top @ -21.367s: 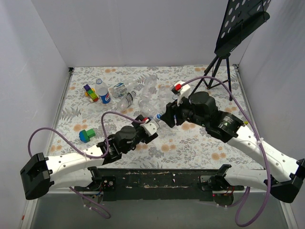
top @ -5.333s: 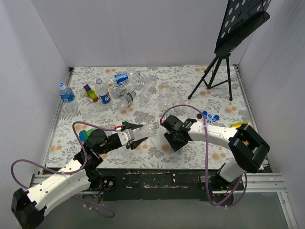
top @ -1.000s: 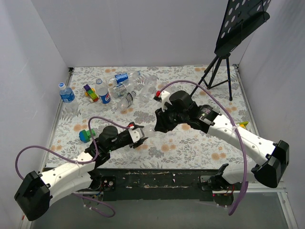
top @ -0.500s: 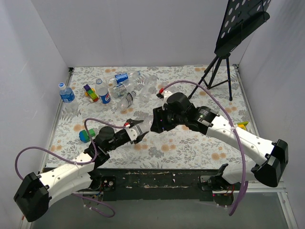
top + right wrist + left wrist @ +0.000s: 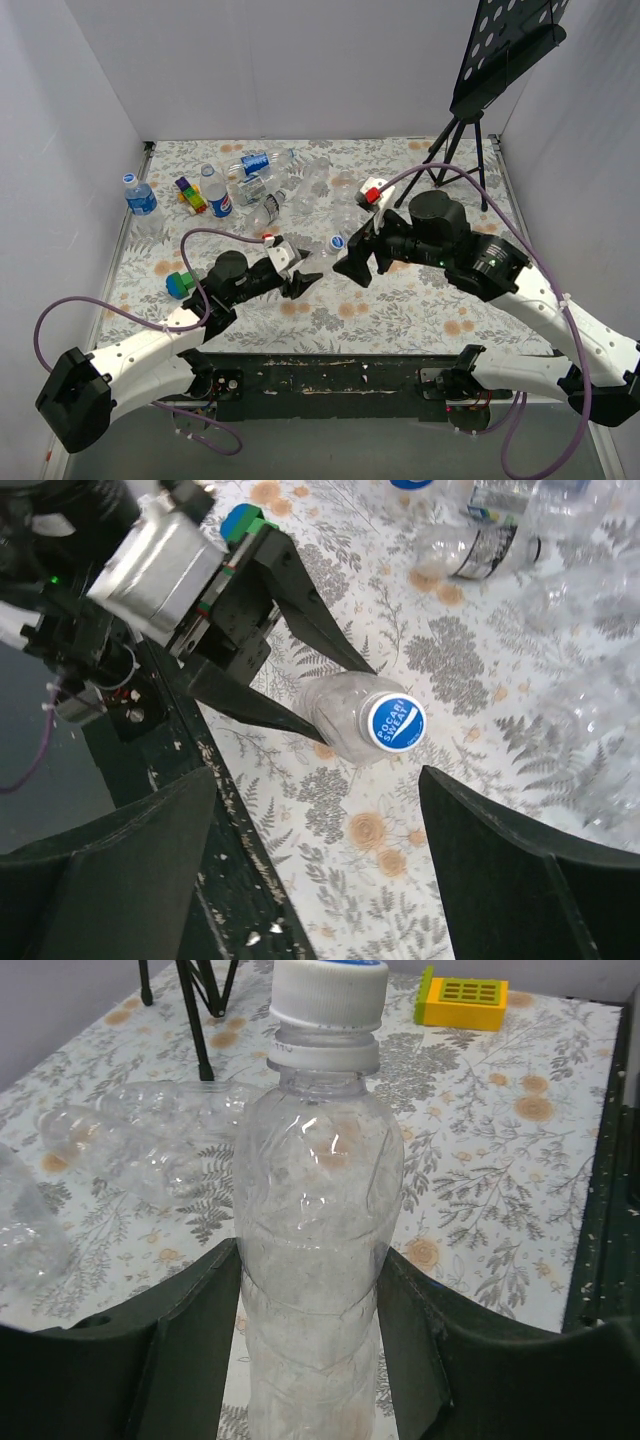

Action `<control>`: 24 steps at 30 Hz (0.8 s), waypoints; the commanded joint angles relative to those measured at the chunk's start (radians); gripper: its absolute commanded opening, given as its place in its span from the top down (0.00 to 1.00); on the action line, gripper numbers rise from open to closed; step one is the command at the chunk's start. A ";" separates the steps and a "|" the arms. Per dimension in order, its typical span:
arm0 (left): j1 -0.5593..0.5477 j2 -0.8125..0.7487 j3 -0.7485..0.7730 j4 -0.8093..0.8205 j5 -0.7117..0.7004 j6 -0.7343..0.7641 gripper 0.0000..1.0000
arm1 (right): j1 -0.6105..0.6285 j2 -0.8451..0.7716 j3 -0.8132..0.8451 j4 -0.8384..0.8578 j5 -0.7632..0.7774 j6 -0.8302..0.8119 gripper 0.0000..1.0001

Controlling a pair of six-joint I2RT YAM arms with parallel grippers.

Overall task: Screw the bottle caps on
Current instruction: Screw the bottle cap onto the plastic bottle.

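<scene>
Starting at the far left of the table [image 5: 400, 300], a capped bottle [image 5: 140, 195] stands upright by the wall. The green-and-blue toy [image 5: 179, 285] sits nearer the arms, and a heap of loose bottles [image 5: 290, 185] lies toward the back.

Next comes the left gripper [image 5: 308, 1260]. Its two fingers press on opposite sides of the held bottle [image 5: 315, 1210], low on the clear body. The neck points up and away from the wrist. A cap [image 5: 396, 721] with a blue top and white skirt sits on that neck. Whether it is threaded tight cannot be told.

To the right, the right gripper [image 5: 318, 775] hangs over the cap with its fingers spread wide, touching nothing. The cap shows between them in the wrist view.

The bottle looks empty and thin-walled, so it is probably very light and will likely buckle or spin under a hard squeeze. The low grip looks sound, though the stiffer shoulder would resist twisting better. The cap is small and rigid, and is best taken across its ribbed skirt, square from above. A skewed bite could push the neck aside or cross the thread.

Farther right are the black tripod stand [image 5: 455, 150] and a yellow block [image 5: 462, 1000].
</scene>
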 commanded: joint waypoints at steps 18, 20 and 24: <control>0.055 -0.009 0.021 0.102 0.326 -0.166 0.52 | -0.223 -0.009 0.004 0.054 -0.597 -0.460 0.26; 0.057 -0.013 0.019 0.104 0.329 -0.154 0.52 | -0.223 -0.001 -0.006 0.059 -0.598 -0.460 0.28; 0.057 -0.018 0.018 0.095 0.332 -0.140 0.51 | -0.223 0.011 -0.009 0.078 -0.605 -0.446 0.30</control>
